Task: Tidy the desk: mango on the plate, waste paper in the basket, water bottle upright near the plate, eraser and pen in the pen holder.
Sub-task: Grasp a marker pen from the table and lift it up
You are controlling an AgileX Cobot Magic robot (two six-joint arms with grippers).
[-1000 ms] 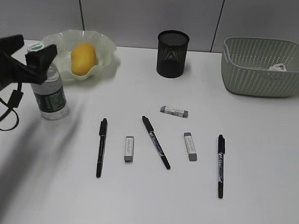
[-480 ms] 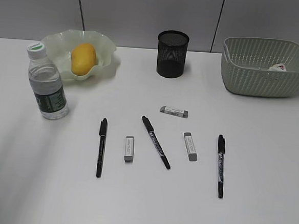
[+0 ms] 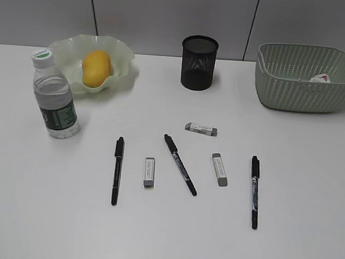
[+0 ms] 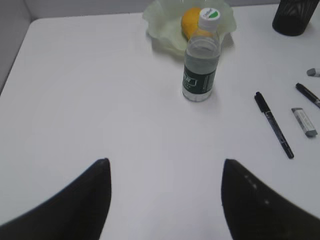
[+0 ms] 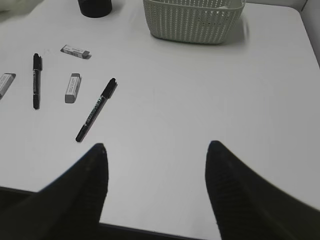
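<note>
Three pens and three erasers lie loose on the desk [image 3: 284, 232], none in the pen holder [image 3: 198, 62], which stands upright at the back centre. Left pen [image 3: 117, 170] lies near the left eraser [image 3: 149, 172]; middle pen [image 3: 179, 164] lies slanted between that eraser and the right eraser [image 3: 219, 169]; the far eraser [image 3: 201, 128] lies beyond them, toward the holder; right pen [image 3: 254, 191] lies apart on the right. Mango [image 3: 97, 68] sits inside the plate [image 3: 125, 54] at the back left. Water bottle [image 3: 54, 95] stands upright, capped, just in front of the plate's left side. Waste paper [image 3: 320, 77] shows inside the basket [image 3: 294, 84] at the back right. Neither arm appears in the exterior view. Left gripper [image 4: 165, 167] hangs over bare desk, well short of the bottle, fingers spread apart, nothing between them. Right gripper [image 5: 155, 150] hangs above the near right desk edge, fingers likewise apart and empty, the right pen lying ahead to its left.
</note>
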